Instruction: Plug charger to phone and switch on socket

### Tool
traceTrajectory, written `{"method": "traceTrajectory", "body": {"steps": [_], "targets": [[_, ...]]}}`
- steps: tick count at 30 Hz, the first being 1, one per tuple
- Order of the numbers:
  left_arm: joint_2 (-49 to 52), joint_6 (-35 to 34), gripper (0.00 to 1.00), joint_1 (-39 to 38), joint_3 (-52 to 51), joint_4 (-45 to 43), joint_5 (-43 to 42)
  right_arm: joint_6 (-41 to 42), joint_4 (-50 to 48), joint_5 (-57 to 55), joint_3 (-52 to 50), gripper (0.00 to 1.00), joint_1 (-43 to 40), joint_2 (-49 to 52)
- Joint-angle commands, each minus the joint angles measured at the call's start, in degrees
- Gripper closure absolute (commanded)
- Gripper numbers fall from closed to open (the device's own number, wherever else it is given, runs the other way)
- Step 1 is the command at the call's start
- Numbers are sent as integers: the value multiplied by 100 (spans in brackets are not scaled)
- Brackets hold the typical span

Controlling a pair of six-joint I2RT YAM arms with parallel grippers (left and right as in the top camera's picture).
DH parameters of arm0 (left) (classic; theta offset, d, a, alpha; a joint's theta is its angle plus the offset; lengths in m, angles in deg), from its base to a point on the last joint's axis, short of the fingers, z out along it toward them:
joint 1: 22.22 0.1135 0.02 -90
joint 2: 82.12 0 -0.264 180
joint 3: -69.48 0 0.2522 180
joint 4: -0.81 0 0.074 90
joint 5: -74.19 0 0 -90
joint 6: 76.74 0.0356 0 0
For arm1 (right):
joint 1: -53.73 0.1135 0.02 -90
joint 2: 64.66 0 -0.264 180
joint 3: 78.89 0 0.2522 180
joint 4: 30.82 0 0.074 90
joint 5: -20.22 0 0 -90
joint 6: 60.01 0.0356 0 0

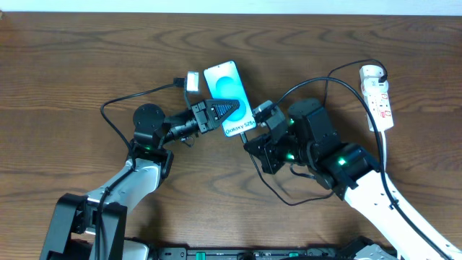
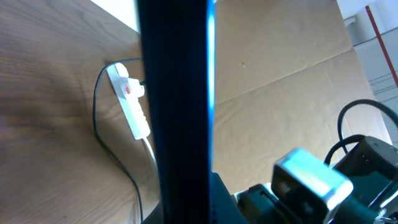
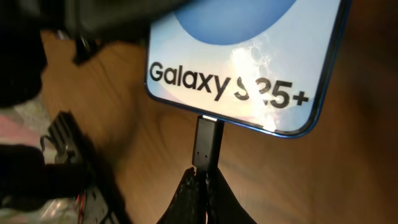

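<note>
Desk (image 1: pixel 72 58): dark brown, wavy wood grain. Phone (image 1: pixel 222 81): white screen with a turquoise-blue circle and black "Galaxy S25+" lettering; the frame reads blue in the right wrist view. Charger (image 3: pixel 206 146): black cable, black plug tip. Socket (image 1: pixel 380 97): white body, white cord, small red marks at the switches. Left arm (image 1: pixel 137 180) and right arm (image 1: pixel 390 202): black upper sections, white lower links, green lights. Cardboard (image 2: pixel 280 74): plain tan.

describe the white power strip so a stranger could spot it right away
On the brown wooden table, look to the far right side in the overhead view. There lies the long white power strip with red-marked switches and a rounded end. Unlike the slim blue-screened phone mid-table, it is white and bar-shaped.
</note>
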Motion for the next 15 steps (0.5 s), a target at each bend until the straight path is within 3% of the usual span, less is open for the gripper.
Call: {"method": "traceTrajectory", "body": {"steps": [1,7,15], "targets": [[-44,142,93,-192,-37,13,-1008,-33,-763,-177,227,99,-20,-61],[-44,144,93,-192,-37,11,-997,-37,-149,-868,229,99,-20,-48],[-44,389,93,-192,-37,11,-979,-146,295,-804,232,98,-52,-208]]}}
